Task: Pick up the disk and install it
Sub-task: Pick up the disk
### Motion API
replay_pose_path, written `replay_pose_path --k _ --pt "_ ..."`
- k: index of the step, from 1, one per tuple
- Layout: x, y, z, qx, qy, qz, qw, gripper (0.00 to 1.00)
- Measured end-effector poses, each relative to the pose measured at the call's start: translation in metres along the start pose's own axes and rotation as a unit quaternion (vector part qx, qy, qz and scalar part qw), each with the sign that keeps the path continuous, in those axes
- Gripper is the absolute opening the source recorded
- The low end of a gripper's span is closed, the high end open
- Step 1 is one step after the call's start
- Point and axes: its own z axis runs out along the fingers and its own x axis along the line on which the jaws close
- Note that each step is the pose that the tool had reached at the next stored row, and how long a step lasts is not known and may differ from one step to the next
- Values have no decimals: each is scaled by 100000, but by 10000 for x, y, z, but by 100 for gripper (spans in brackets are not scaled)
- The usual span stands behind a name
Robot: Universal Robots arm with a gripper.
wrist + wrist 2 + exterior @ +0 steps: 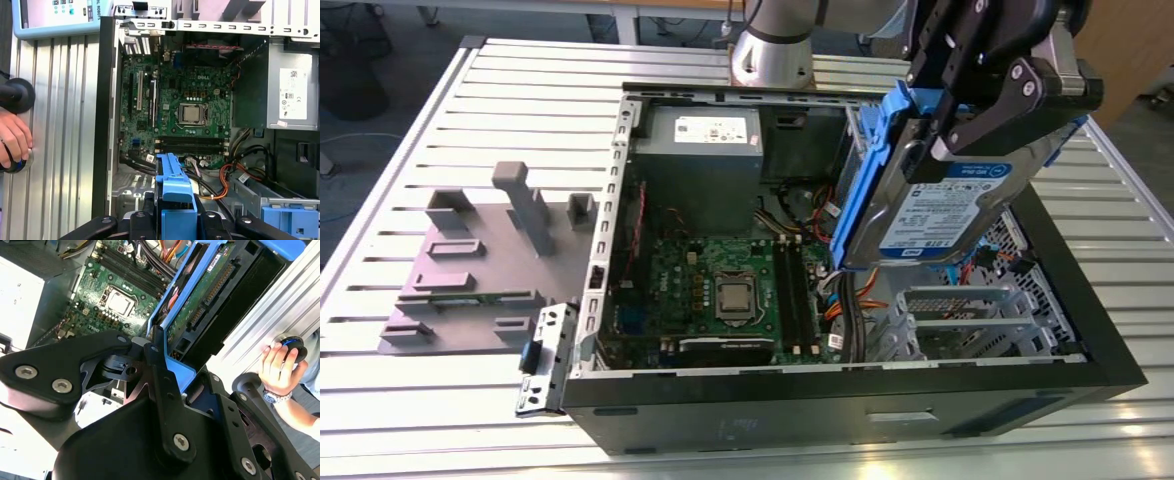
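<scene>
Arm: it comes in from the upper right of the exterior view. Its black linkages slope down toward the exterior view's left, and the wrist is tipped over the open computer case [854, 400].
Arm base: the grey column [774, 50] stands at the upper centre of the exterior view, behind the case.
Claw: the claw [970, 118] is closed on the disk [947, 205]. In both wrist views its black fingers [156, 365] press on either side of the blue carrier frame [172, 185].
Disk: it is held in the air at a tilt in the upper right of the exterior view, with the white-and-blue label facing the camera and the blue frame along its edge on the exterior view's left. The second wrist view shows its green circuit-board side [200, 305].
Disk position: it is above the case's right part, over the metal drive cage [974, 315]. Its lower end is near the orange cables beside the motherboard [720, 290]. I cannot tell whether it touches them.
Case: it lies on its side on the ribbed metal table [454, 420] with its side open. The grey power supply [700, 150] sits at the far end.
Grey fixture: the block [480, 260] lies on the table at the exterior view's left, apart from the case.
Person: a hand [277, 367] rests on a round black knob [295, 345] beside the table. The hand [12, 140] also shows in the first wrist view.
</scene>
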Motion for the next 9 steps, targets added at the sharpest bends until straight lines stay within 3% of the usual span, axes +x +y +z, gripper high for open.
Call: replay_pose_path --k 9 --pt "4 -88 7 0 -3 2 100000 37"
